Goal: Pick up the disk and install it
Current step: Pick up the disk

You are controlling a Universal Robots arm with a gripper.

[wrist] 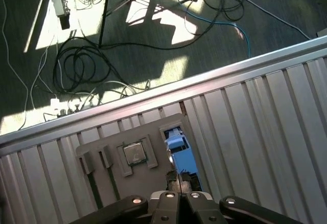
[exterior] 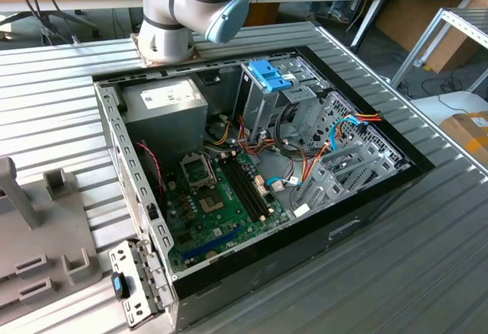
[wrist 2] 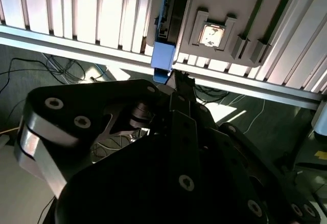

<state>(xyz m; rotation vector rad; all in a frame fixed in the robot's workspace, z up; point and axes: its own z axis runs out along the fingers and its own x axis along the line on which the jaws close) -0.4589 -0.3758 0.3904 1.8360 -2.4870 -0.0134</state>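
Observation:
The disk (wrist 2: 167,19) stands on end in a slot of a grey fixture (wrist 2: 245,9), its black body down and its bright blue tab (wrist 2: 162,55) towards the camera. Seen end-on in the first wrist view, the disk (wrist: 179,150) is a blue and white patch in the fixture's slot (wrist: 102,147). My gripper (wrist 2: 179,81) hangs over that blue end, and whether it touches is unclear. Its black fingers (wrist: 176,183) are closed together with nothing visibly between them. The open computer case (exterior: 381,197) lies in the middle of the exterior view.
A small square chip (wrist: 135,155) sits in the fixture beside the disk. The fixture (exterior: 46,235) lies on the ribbed metal table (exterior: 61,90), close to its edge (wrist: 153,98), with cables on the floor (wrist: 76,65) beyond. The arm's base (exterior: 164,40) stands behind the case.

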